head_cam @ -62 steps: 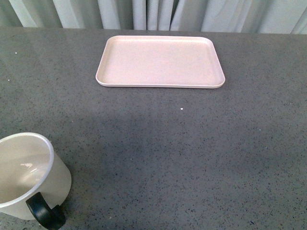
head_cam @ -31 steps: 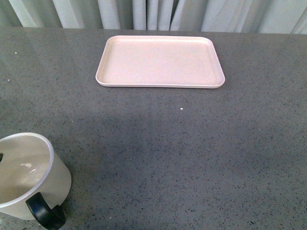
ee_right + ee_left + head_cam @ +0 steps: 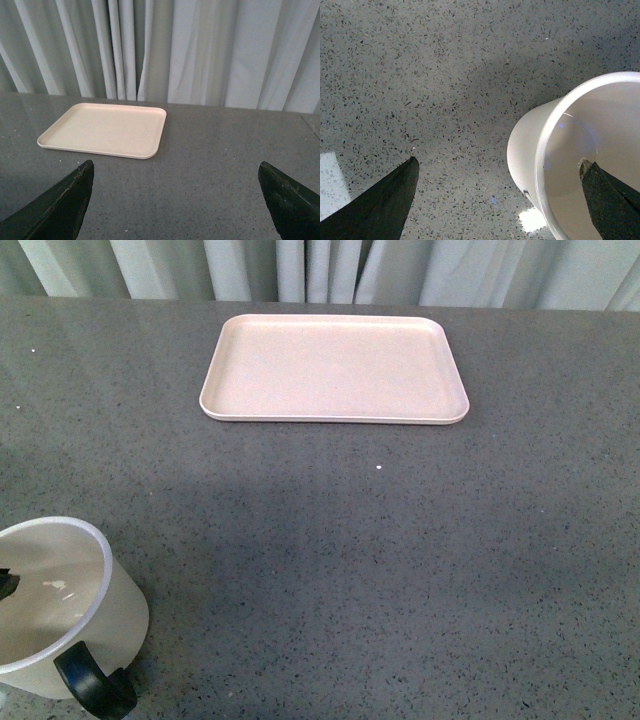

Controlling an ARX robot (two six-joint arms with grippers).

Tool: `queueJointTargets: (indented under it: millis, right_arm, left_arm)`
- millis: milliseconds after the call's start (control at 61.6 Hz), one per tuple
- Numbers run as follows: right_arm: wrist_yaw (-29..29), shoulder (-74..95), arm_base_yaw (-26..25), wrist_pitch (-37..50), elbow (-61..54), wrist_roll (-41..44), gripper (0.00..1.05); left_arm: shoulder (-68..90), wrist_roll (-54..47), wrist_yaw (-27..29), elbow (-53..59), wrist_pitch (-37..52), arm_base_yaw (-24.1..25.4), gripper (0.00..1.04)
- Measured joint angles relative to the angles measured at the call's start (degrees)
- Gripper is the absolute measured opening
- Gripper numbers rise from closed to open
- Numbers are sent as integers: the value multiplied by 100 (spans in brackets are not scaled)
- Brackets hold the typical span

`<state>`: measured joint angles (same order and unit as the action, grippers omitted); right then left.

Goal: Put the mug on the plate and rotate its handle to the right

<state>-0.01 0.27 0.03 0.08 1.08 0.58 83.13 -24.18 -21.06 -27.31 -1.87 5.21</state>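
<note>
Two task items, one bench and two sets of jaws are entered.

1. Mug [image 3: 60, 610]: white and upright, mouth open upward. It is stood on the bench [image 3: 400, 570] well apart from the plate, nearer the robot and off to the plate's left. It is not yet placed.
2. Handle [image 3: 92, 685]: a black loop, carried on the side of the mug turned away from the plate.
3. Plate [image 3: 335, 368]: pale pink, flat and bare, laid just before the curtain [image 3: 300, 270].
4. Left jaws: spread wide, with nothing gripped. In the left wrist view one finger [image 3: 607, 200] is held over the mug's mouth and the other [image 3: 375, 205] outside its wall, so the wall is straddled.
5. Right jaws: spread wide and empty, held over the bench on the robot's side of the plate.

Change noted: a dark fingertip [image 3: 5, 583] is now seen over the mug's mouth in the front view. Half a second ago only a sliver was shown, and a second ago none. Mug and plate are unmoved.

Meaning: the approach is judged nearly done. A closing on the wall is called for next. The carry to the plate and the turning of the handle are all still to be done.
</note>
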Motion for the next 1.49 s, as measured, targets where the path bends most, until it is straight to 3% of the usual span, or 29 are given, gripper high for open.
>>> queueJointTargets:
  millis: [211, 438, 584, 795, 1200, 1492]
  right_arm:
    - [0, 0, 0, 0, 0, 0, 96]
    - [0, 0, 0, 0, 0, 0, 96]
    - [0, 0, 0, 0, 0, 0, 96]
    - [0, 0, 0, 0, 0, 0, 96]
    - [0, 0, 0, 0, 0, 0, 96]
    - [0, 0, 0, 0, 0, 0, 96]
  left_arm:
    - [186, -2, 11, -26, 90, -70, 94]
    - [310, 0, 31, -28, 160, -146, 63]
    - [363, 2, 50, -31, 177, -216, 33]
    - [363, 50, 48, -57, 153, -243, 3]
    - [-527, 450, 234, -433, -570, -297, 2]
    - [129, 1351, 782, -1797, -387, -1340, 2]
